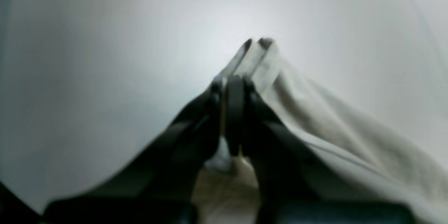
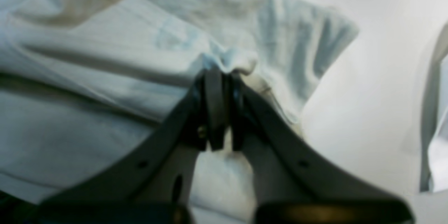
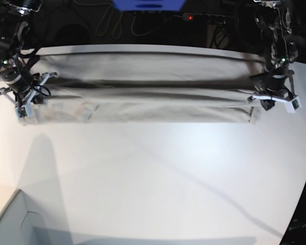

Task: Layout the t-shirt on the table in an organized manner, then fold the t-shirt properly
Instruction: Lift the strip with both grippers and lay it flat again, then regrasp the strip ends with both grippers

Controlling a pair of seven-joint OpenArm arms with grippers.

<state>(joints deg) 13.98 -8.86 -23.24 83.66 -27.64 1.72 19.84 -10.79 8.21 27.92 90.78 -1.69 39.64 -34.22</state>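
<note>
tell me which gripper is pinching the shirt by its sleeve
The right gripper: a fanned sleeve of the t-shirt spreads beside it. The left gripper holds a hemmed corner.

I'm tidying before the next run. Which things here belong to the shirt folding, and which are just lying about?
In the job:
t-shirt
table
left gripper, shut on the shirt
right gripper, shut on the shirt

Lying about:
pale box corner
blue object
cables

white table (image 3: pixel 158 178), grey-beige t-shirt (image 3: pixel 143 104) stretched in a long band along its far side
</note>
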